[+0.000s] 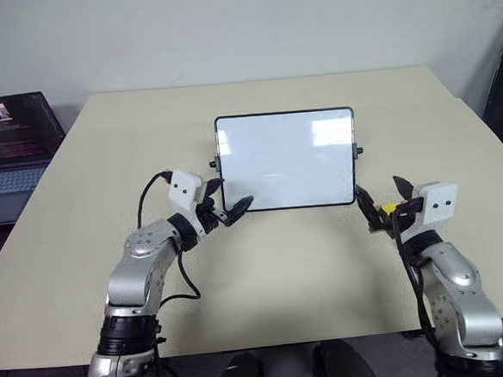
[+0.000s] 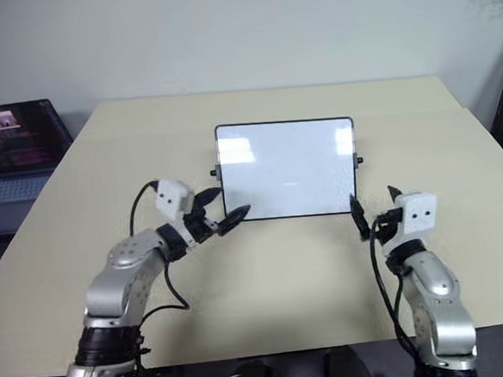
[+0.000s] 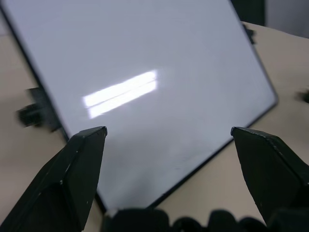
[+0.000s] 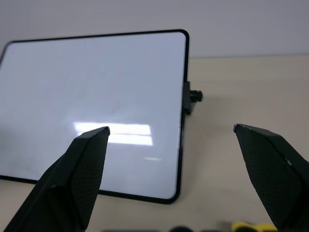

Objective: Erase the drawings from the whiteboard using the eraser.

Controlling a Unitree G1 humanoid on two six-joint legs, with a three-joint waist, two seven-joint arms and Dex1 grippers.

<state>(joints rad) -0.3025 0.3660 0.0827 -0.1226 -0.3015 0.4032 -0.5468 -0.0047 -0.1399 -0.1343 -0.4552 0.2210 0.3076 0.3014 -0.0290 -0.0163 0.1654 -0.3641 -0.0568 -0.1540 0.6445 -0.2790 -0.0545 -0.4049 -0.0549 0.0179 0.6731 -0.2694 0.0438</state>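
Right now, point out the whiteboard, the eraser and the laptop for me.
whiteboard (image 1: pixel 286 162), left eye view, middle of its white face
eraser (image 1: pixel 389 207), left eye view, its yellow top
laptop (image 1: pixel 10 136), left eye view, its lit screen

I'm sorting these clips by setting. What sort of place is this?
Probably an office or lab room: a plain beige table against a bare white wall, an open laptop at the table's edge, and a small whiteboard standing on the table.

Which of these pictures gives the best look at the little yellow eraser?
The left eye view: the eraser shows as a yellow block on the table beside the open right pincer, near the whiteboard. The right wrist view catches a yellow sliver at its edge.
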